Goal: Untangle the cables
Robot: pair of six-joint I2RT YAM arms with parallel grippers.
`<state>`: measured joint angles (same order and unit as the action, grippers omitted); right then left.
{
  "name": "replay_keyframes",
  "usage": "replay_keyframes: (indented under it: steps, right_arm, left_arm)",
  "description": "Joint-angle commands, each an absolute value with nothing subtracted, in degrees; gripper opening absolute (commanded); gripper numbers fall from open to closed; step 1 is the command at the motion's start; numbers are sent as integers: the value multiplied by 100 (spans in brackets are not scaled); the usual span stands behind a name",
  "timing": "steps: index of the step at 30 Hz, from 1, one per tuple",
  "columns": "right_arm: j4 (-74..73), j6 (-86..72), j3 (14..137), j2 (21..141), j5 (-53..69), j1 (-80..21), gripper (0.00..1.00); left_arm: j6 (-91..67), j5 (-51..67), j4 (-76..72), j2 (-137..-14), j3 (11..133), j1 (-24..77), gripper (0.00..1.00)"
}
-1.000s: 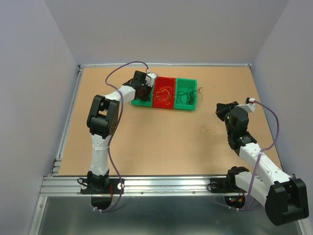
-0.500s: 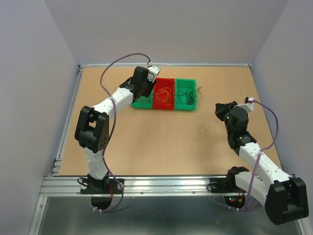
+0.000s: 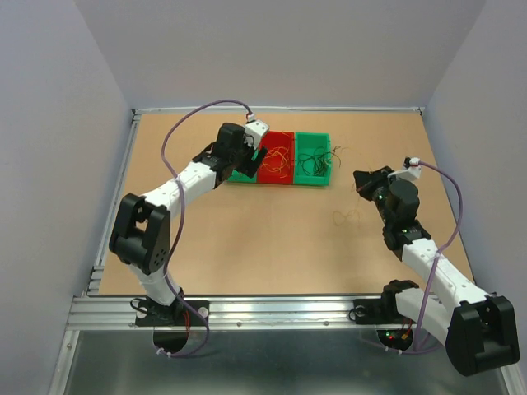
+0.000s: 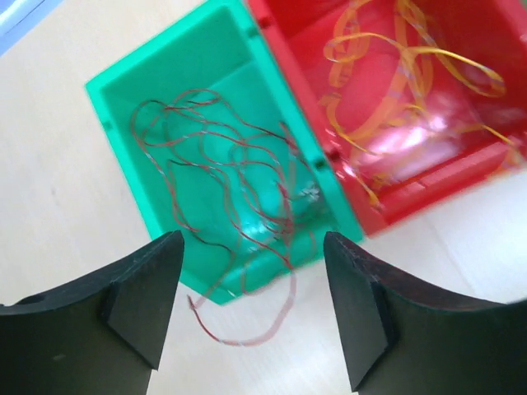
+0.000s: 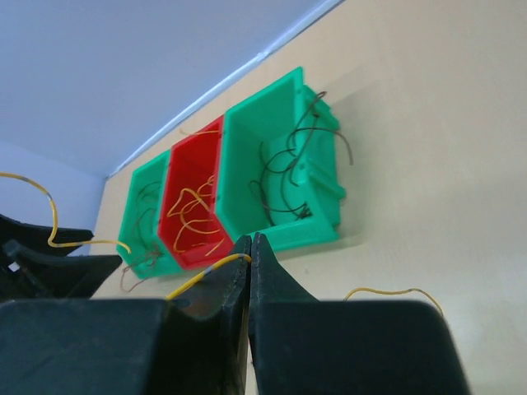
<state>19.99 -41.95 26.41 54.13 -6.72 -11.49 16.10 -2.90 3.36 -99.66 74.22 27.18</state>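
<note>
Over left bin, my left end effector backed off open, red cables binned; right end effector lifted, gripping yellow cable, next to sort.

At upper centre of the table, the left bin, middle bin and right bin stand in 1 row, each holding cables. A loose strand lies on the table, lower right of them.

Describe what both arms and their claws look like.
Both arms, left arm and right arm, have white tubular links with bulky black joint housings. A thin purple cable runs loosely outside each. The left claw and right claw have matte black, wedge-shaped fingers.
</note>
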Motion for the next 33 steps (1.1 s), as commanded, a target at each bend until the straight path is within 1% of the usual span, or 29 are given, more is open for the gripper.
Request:
replay_keyframes:
  steps: [1,2,3,4,6,8,9,14,17,22,24,30,31,33]
  right_arm:
    - [2864,-4008,2786,5475,683,-1160,1]
    - [3039,-4017,2734,5476,920,-1160,0]
    - [3372,-4043,2699,5467,1323,-1186,1]
    - [3549,-4060,2681,5458,1519,-1195,1]
    - [4031,-4052,2663,5441,2175,-1248,1]
    - [4410,-4008,2689,5414,2565,-1344,1]
    - [4516,-3982,2707,5405,2862,-1397,0]
    - [5000,-3762,2742,5414,3435,-1818,1]
    - [5211,-3823,2733,5467,3489,-2082,0]
    - [5519,-4104,2707,5555,3235,-2547,1]
    - [5528,-4104,2716,5572,3147,-2680,1]
    - [5616,-3990,2786,5791,3050,-3067,1]
    - [5634,-3973,2795,5827,3050,-3111,1]
    - [5669,-3946,2812,5915,3041,-3243,0]
  left_arm:
    - [2003,1312,-570,-8800,6787,3093,95]
    - [2100,1623,-702,-8615,6594,3216,98]
    - [2127,1913,-1034,-8274,6226,3260,99]
    - [2127,2351,-1202,-8114,6049,3313,99]
    - [2083,2767,-1754,-7711,5549,3375,99]
    - [2057,3093,-2212,-7402,5170,3384,99]
    - [2048,3181,-2337,-7322,5064,3384,99]
    - [2144,4007,-2610,-7032,4746,3384,99]
    - [2075,4368,-2707,-7031,4676,3384,99]
    - [1679,4482,-3743,-7224,4307,3498,99]
    - [1582,4421,-4120,-7303,4193,3681,99]
    - [1573,4333,-4455,-7540,4184,4147,99]
    - [1582,4342,-4500,-7567,4192,4192,98]
    - [1591,4377,-4579,-7664,4219,4297,91]
